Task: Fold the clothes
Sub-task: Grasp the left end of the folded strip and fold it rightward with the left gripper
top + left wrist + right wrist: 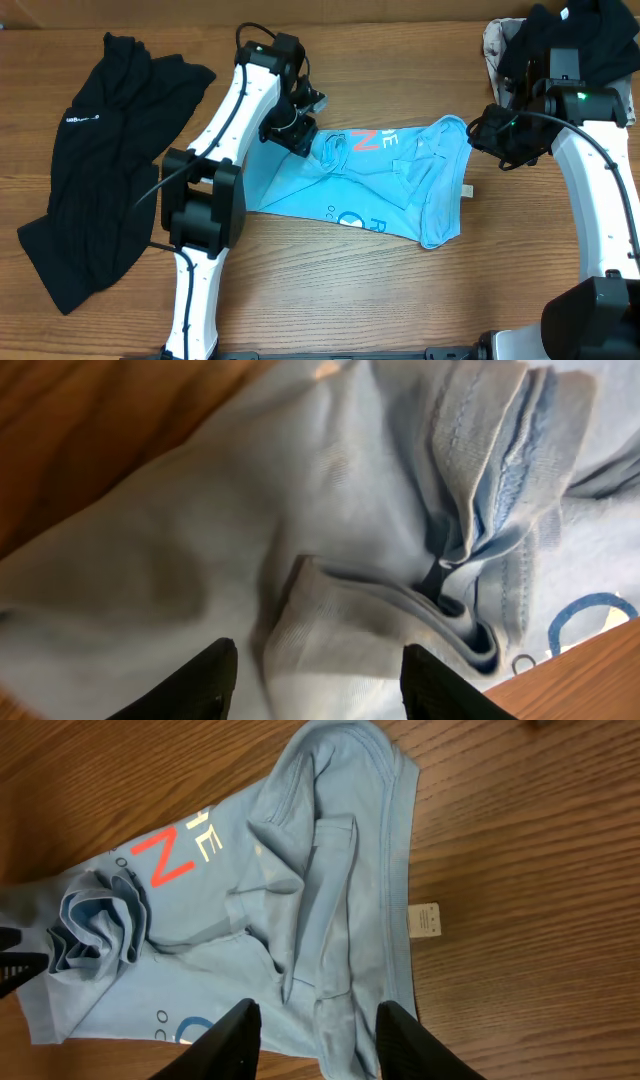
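Observation:
The clothes in play are a light blue T-shirt (385, 185) lying crumpled mid-table, its red and white print showing (165, 855). A small white tag (427, 920) sticks out at its hem. My left gripper (298, 132) is just above the shirt's left part. Its jaws are open (315, 685) and hover over a raised fold of blue fabric (340, 630) without pinching it. My right gripper (482, 130) hovers at the shirt's right end. In the right wrist view it is open (320, 1045) above the bunched hem (330, 970), holding nothing.
A black garment (100, 170) lies spread at the far left. Another dark garment (575, 35) is heaped at the back right over a pale patterned cloth (494, 40). Bare wooden table (330, 290) lies in front of the shirt.

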You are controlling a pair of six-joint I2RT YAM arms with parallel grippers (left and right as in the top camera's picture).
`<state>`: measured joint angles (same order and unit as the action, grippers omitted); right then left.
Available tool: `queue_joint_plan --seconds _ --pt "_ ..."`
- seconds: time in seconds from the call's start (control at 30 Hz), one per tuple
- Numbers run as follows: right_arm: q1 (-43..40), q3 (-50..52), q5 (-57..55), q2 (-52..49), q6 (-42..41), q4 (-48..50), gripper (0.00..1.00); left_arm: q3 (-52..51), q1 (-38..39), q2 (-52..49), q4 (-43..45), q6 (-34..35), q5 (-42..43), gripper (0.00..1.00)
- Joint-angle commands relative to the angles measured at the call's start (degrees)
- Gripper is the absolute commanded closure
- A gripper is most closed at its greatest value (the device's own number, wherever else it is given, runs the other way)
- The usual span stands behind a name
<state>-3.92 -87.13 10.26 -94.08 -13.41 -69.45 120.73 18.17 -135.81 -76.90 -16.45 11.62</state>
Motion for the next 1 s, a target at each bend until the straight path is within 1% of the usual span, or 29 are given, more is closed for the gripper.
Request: queue_joint_plan --seconds 0.0,0.03,0.1,0.13,0.2,0.27,0.4,0.53,0.6,0.67,0.73,0.8,0.97 --pt "0.0 -1.0 -0.3 0.6 0.4 0.3 0.59 0.1 0.2 -2.4 0.1 -2.8 2.0 0.46" --pt "0.0 -1.0 -0.3 0.6 0.4 0.3 0.58 0.1 0.3 -2.7 0.1 -2.8 2.0 0.47" --pt "0.0 -1.0 -0.3 0.6 0.4 0.3 0.57 0.1 0.3 -3.2 0.1 -2.8 2.0 0.53" --pt "0.0 -1.0 -0.3 0.6 0.4 0.4 0.57 0.1 0.2 -3.3 0.1 -2.8 2.0 0.61" --pt "0.0 -1.0 -0.3 0.6 0.4 0.4 0.56 0.1 0.2 -3.3 0.2 -2.8 2.0 0.73" --pt "0.0 -1.0 -0.3 0.6 0.4 0.4 0.55 0.2 0.2 -3.3 0.5 -2.3 2.0 0.82" --pt "0.0 -1.0 -0.3 0.6 0.4 0.8 0.55 0.2 0.3 -3.2 0.3 -1.5 4.1 0.96" --pt "0.0 -1.0 -0.3 0.6 0.4 0.8 0.55 1.1 0.3 -3.1 -2.3 -1.3 6.7 0.96" --pt "0.0 -1.0 -0.3 0.6 0.4 0.8 0.54 2.5 0.3 -3.1 -4.0 0.2 10.9 0.96" --pt "0.0 -1.0 -0.3 0.6 0.4 1.0 0.54 4.0 0.7 -3.1 -5.8 0.2 15.1 0.96" --pt "0.0 -1.0 -0.3 0.6 0.3 1.0 0.54 5.0 1.3 -3.1 -7.1 0.2 17.1 0.96" --pt "0.0 -1.0 -0.3 0.6 0.4 1.0 0.54 5.2 2.3 -3.1 -8.2 0.2 17.3 0.96" --pt "0.0 -1.0 -0.3 0.6 0.4 1.0 0.54 5.0 5.4 -3.1 -11.1 0.1 13.8 0.96"
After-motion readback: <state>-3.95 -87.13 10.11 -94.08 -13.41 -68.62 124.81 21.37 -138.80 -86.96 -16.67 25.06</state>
